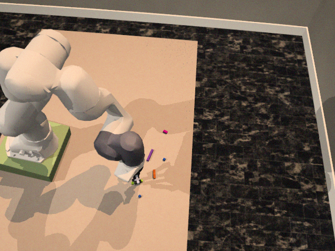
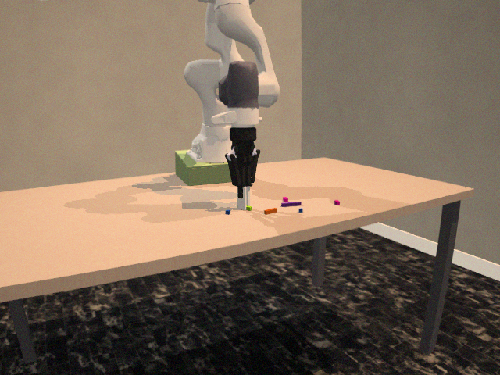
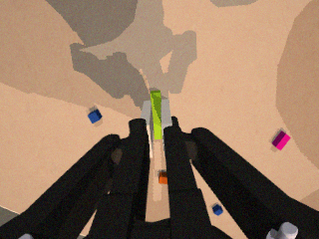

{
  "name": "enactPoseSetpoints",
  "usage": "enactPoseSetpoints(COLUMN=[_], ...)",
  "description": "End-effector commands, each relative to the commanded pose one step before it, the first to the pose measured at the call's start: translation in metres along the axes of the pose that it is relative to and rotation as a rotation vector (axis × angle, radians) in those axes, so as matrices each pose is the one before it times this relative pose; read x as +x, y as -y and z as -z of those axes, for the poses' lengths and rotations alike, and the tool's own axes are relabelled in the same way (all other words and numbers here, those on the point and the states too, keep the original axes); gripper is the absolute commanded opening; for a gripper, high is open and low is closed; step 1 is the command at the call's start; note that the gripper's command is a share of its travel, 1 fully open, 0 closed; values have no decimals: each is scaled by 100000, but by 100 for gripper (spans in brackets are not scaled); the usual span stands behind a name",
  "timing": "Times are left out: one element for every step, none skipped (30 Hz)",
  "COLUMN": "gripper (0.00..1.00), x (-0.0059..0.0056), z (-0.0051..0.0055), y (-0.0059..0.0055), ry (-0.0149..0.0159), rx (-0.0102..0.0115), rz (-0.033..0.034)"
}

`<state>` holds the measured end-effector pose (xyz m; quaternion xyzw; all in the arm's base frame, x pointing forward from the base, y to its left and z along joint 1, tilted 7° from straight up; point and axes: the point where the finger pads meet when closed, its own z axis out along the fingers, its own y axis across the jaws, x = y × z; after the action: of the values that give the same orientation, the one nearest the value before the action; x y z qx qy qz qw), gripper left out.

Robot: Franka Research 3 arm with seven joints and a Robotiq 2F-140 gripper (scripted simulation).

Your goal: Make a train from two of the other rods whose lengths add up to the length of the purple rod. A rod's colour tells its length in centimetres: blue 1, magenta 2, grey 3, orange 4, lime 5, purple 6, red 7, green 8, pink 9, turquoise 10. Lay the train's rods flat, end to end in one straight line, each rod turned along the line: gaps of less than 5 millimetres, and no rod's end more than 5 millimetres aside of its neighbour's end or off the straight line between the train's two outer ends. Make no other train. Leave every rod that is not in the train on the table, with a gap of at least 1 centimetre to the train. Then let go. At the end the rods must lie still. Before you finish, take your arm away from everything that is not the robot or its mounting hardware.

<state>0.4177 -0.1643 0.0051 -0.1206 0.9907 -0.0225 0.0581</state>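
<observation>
Jaws seemingly tight round part-hidden lime rod [image 1: 132,183] [image 2: 248,208] [image 3: 157,116].

The arm reaches down, its jaws [image 1: 137,180] [image 2: 244,208] pointing downward, seemingly clamped nearly together.

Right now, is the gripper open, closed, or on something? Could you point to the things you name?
Gripper [image 1: 137,181] [image 2: 244,208] [image 3: 157,112]: closed on the lime rod [image 1: 141,180] [image 2: 248,208] [image 3: 158,130], one finger at each long side.
</observation>
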Motion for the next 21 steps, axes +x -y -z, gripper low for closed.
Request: enactPoseSetpoints(gripper=[3, 3, 3, 3, 3, 3, 3, 3, 3, 3, 3, 3, 3, 3, 3, 3, 3, 3, 3, 3, 3], x=[-136, 0, 0, 0, 0, -1, 0, 1, 0, 0, -1, 1, -1, 1, -1, 0, 0, 0, 0, 0, 1], z=[332, 272, 366, 460, 546, 623, 686, 733, 0, 0, 764, 773, 763, 731, 681, 610, 523, 424, 319, 215, 122], y=[66, 0, 0, 0, 0, 0, 0, 0, 0, 0, 0, 0, 0, 0, 0, 0, 0, 0, 0, 0, 0], ry=[178, 0, 0, 0, 0, 0, 0, -1, 0, 0, 1, -1, 0, 0, 0, 0, 0, 0, 0, 0, 0], rx=[194, 0, 0, 0, 0, -1, 0, 1, 0, 0, -1, 1, -1, 1, -1, 0, 0, 0, 0, 0, 0], rz=[-291, 0, 0, 0, 0, 0, 0, 0, 0, 0, 0, 0, 0, 0, 0, 0, 0, 0, 0, 0, 0])
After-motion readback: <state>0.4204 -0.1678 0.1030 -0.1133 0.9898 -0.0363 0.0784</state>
